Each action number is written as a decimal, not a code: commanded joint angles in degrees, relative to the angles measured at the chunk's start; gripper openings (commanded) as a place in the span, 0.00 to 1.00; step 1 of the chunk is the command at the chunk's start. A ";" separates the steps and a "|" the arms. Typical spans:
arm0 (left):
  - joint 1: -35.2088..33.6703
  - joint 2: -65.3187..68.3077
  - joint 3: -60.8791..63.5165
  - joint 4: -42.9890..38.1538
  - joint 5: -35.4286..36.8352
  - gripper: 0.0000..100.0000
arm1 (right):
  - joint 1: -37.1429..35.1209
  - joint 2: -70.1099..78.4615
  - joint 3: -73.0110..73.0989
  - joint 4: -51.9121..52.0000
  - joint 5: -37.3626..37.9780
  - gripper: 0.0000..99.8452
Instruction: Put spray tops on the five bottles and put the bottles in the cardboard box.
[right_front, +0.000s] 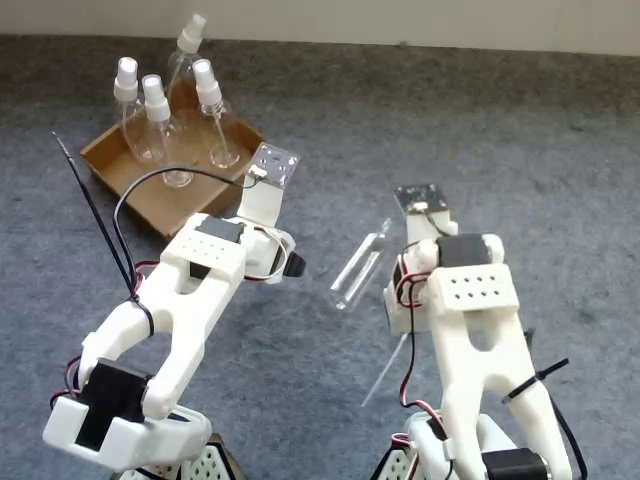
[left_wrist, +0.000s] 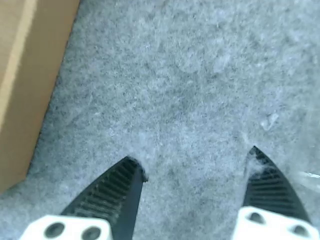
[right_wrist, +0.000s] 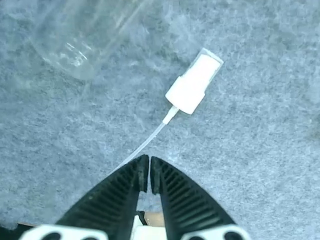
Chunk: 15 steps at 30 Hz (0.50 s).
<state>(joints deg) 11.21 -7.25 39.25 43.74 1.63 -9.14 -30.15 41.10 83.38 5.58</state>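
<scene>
Clear bottle (right_front: 360, 268) on its side, white long-stemmed spray top (right_wrist: 194, 82) beside it, left jaws apart, right jaws together

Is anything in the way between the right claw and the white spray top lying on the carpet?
Nothing visible. The right gripper, shut, points at the spray top, whose thin tube runs right up to its tips. Just bare carpet lies between them. The clear bottle lies off to one side.

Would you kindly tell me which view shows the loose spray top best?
The right wrist view: the spray top lies on the carpet, its tube plain. The high view catches that tube beside the right arm; the left wrist view faces carpet.
</scene>
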 joint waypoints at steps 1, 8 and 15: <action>-0.31 -0.31 -0.22 -1.23 -0.53 0.27 | -0.04 -1.98 2.95 -4.35 0.26 0.01; -0.31 -0.40 -0.31 -1.23 -0.53 0.27 | 0.66 -1.98 3.03 -4.88 -10.37 0.01; -0.31 -0.40 -0.40 -1.05 -0.53 0.27 | 1.36 -1.45 1.36 -10.95 -17.23 0.01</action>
<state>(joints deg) 11.21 -7.25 39.25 43.47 1.63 -8.79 -30.33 45.05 76.53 -10.33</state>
